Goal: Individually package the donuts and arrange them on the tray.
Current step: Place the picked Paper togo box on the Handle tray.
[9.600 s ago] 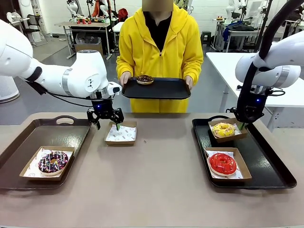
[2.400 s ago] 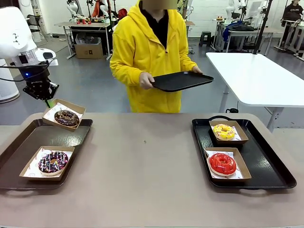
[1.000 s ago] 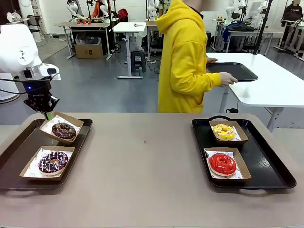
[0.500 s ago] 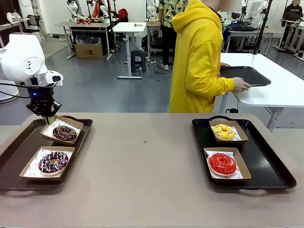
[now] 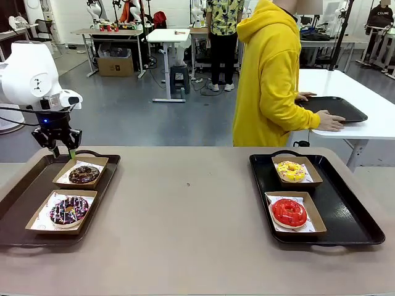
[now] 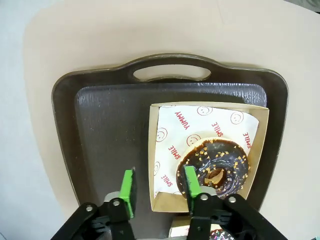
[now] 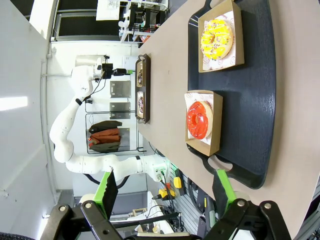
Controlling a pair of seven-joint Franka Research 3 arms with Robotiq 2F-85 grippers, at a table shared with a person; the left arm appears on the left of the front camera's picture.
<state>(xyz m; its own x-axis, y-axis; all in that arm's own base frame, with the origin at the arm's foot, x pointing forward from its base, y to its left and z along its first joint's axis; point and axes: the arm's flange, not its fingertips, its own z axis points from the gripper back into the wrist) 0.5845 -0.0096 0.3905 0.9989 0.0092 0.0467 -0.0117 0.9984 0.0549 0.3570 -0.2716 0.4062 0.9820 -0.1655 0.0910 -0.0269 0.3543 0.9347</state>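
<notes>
The dark chocolate donut (image 5: 84, 174) lies in a brown box flat on the left tray (image 5: 34, 182). My left gripper (image 5: 64, 151) hangs open just above the box's back left corner, touching nothing. In the left wrist view that donut (image 6: 216, 168) carries small nut bits and sits right of my open left gripper (image 6: 160, 185). The chocolate donut with sprinkles (image 5: 68, 209) is boxed in front of it. The yellow donut (image 5: 290, 170) and red donut (image 5: 288, 212) sit boxed on the right tray (image 5: 349, 213). My right gripper (image 7: 166, 187) is open, raised off to the side of the yellow donut (image 7: 217, 37) and red donut (image 7: 199, 120).
A person in a yellow hoodie (image 5: 271, 74) stands at the far right, hands on an empty black tray (image 5: 333, 108) on a white side table (image 5: 364, 123). The tan table (image 5: 185, 222) lies bare between the two trays.
My left gripper has set the box with the dark chocolate donut down flat on the left tray, opened and lifted off. The person carried the empty black tray right to the white table.
</notes>
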